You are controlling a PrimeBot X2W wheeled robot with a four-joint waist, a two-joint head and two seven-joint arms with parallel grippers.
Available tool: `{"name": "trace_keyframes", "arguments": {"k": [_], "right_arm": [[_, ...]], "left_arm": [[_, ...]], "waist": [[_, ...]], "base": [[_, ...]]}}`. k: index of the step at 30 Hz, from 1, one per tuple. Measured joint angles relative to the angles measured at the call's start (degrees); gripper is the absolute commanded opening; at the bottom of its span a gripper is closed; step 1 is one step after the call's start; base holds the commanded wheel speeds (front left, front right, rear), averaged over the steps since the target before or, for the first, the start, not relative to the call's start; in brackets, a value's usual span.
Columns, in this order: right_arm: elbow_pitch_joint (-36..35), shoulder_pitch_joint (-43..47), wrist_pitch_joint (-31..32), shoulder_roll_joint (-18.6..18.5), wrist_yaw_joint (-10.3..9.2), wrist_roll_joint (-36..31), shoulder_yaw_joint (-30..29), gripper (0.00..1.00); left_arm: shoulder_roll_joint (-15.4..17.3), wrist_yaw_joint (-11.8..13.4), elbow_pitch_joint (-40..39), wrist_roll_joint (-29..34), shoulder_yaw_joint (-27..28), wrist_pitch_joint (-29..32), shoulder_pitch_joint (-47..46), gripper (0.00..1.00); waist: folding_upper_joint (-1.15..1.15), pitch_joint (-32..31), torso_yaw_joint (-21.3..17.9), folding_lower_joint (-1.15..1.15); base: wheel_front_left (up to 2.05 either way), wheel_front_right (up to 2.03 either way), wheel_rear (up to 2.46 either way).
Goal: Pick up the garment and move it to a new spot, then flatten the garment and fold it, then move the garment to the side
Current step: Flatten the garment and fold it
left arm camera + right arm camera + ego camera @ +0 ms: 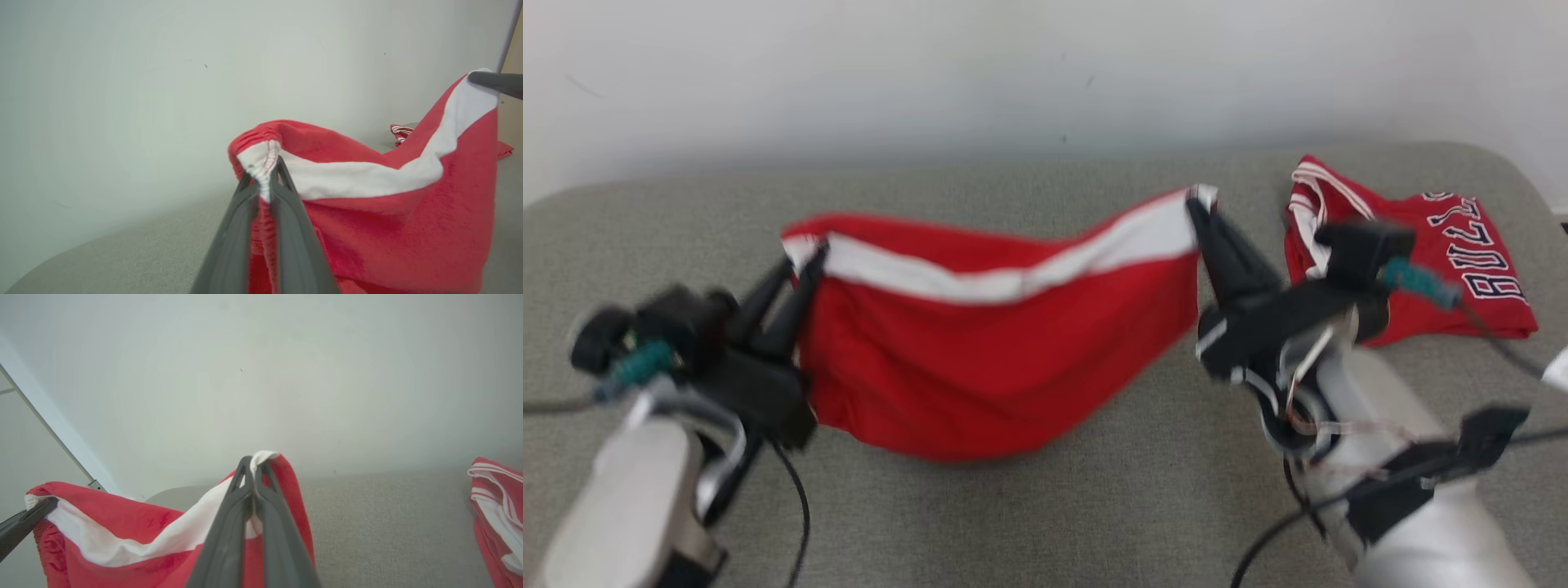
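Observation:
The garment (996, 359) is red cloth with a white band along its top edge. It hangs stretched between my two grippers above the grey surface, its lower edge hanging clear of it. My left gripper (805, 257) is shut on the garment's left top corner (261, 163). At the other end my right gripper (1199, 204) is shut on the right top corner (261, 457). In the left wrist view the right gripper's fingers (496, 81) pinch the far corner. The left gripper's fingers (24, 522) appear at the left edge of the right wrist view.
A folded red jersey (1421, 253) with white trim and dark lettering lies at the back right of the grey padded surface (1045, 523). A pale wall (1013, 73) rises right behind the surface. Cables trail from both wrists.

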Motion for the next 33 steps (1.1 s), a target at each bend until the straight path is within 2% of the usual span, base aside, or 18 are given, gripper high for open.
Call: {"name": "trace_keyframes", "arguments": {"k": [8, 11, 14, 19, 25, 29, 31, 33], "right_arm": [[9.29, -22.40, 1.77, 0.51, 0.00, 4.64, 0.54, 0.00], [13.05, -31.86, 2.14, 0.57, 0.00, 6.27, 0.08, 0.00], [17.05, -39.87, 2.60, 0.93, -0.01, 9.31, -1.58, 0.00], [25.28, -52.10, 2.41, 1.38, -0.01, 10.77, -2.99, 0.00], [31.83, -59.91, 0.59, 2.54, -0.01, 11.54, -3.27, 0.00], [34.78, -65.64, -1.98, 2.88, -0.01, 11.06, -2.80, 0.00], [35.56, -67.10, -3.43, 2.77, -0.01, 10.62, -1.32, 0.00], [35.97, -67.03, -3.39, 2.80, -0.01, 11.10, -0.31, 0.00]], "left_arm": [[5.76, -0.16, 7.00, -6.28, -6.45, 2.54, -22.34, 0.00], [6.99, -0.16, 10.20, -8.81, -9.39, 3.07, -30.94, 0.00], [6.39, -0.16, 13.83, -12.76, -9.77, 3.22, -38.67, 0.00], [6.05, -0.16, 19.53, -15.15, -12.29, 3.65, -50.53, 0.00], [5.35, -0.16, 25.36, -16.22, -15.16, 3.56, -59.20, 0.00], [4.58, -0.16, 28.53, -16.61, -16.40, 0.34, -65.73, 0.00], [3.42, -0.16, 30.98, -16.38, -16.86, -3.85, -68.71, 0.00], [3.12, -0.16, 32.85, -16.26, -17.45, -5.30, -69.15, 0.00]], "waist": [[0.00, 6.36, -0.06, 0.02], [0.00, 8.98, 0.03, 0.02], [0.01, 11.49, 0.17, 0.02], [0.01, 15.19, 0.11, 0.02], [0.01, 18.14, -0.50, 0.03], [0.01, 20.03, -1.22, 0.01], [0.01, 21.48, -1.49, 0.01], [0.01, 22.49, -1.59, 0.01]], "base": [[0.00, 0.00, 0.00], [0.00, 0.00, 0.00], [0.00, 0.00, 0.00], [0.00, 0.00, 0.00], [0.00, 0.00, 0.00], [0.00, 0.00, 0.00], [0.00, 0.00, 0.00], [0.00, 0.00, 0.00]]}}
